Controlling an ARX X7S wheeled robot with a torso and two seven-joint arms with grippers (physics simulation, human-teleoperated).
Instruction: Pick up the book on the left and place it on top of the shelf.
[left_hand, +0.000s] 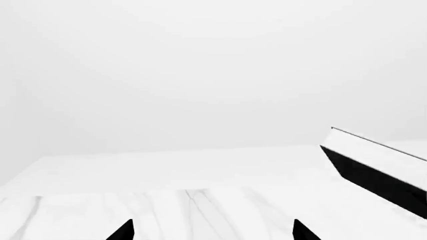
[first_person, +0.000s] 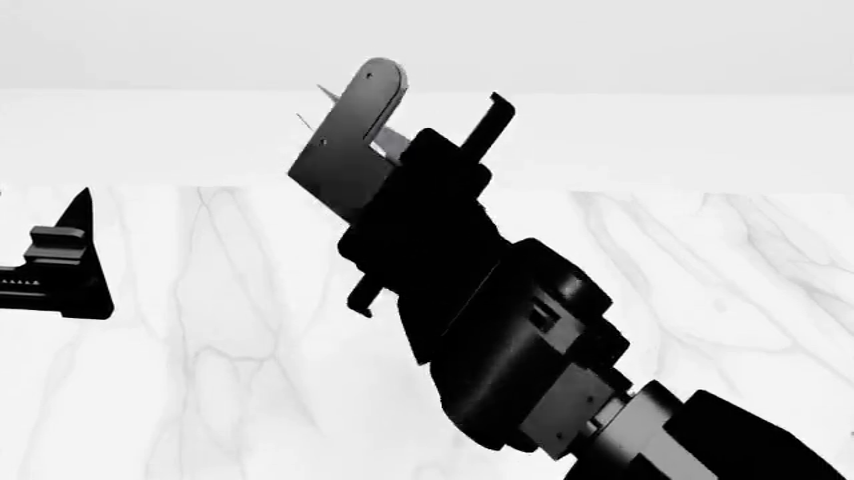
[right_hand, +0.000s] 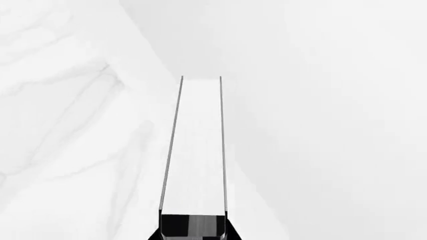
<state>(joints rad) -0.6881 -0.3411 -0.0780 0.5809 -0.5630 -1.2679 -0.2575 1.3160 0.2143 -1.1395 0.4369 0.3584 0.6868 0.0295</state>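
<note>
Right end effector (first_person: 400, 130) clamped on the book (first_person: 350, 140), raised over the marble desk (first_person: 721, 290).
Book tilted; left end effector (first_person: 60, 265) at the view's left edge.

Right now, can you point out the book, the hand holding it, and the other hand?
book (right_hand: 195, 145), right wrist view, on its white page edge.
right gripper (first_person: 400, 120), head view, between its fingertips.
left gripper (left_hand: 212, 231), left wrist view, between its fingertips.

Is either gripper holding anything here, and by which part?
The right gripper holds the book by one end, jaws on its two covers, lifted above the marble table. The left gripper is open and empty.
</note>
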